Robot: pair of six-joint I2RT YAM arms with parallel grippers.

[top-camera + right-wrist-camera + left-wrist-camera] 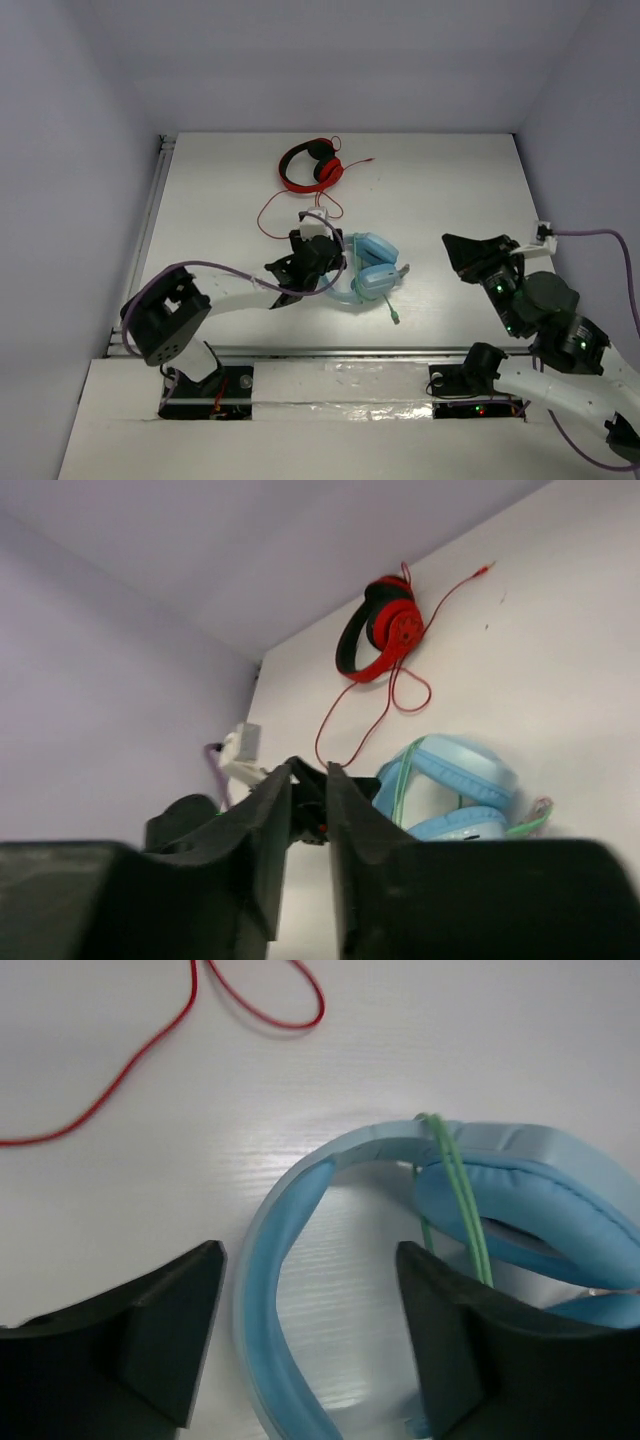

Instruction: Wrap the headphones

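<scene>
left end effector [308,1290] apparently astride headphones [530,1195]

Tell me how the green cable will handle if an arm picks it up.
The cable is thin and drapes over an earcup, so it is probably floppy and will sag when lifted. Its plug end lies loose on the table, so it would likely trail. Being so thin, it may slip between jaws.

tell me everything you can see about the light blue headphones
The headphones lie flat on the white table, near its middle. Light-blue plastic-looking shell, padded oval earcups, wide padded headband. A thin pale green cable runs over one earcup, its plug end trailing toward the arms. The open left gripper straddles the headband; contact unclear.
</scene>
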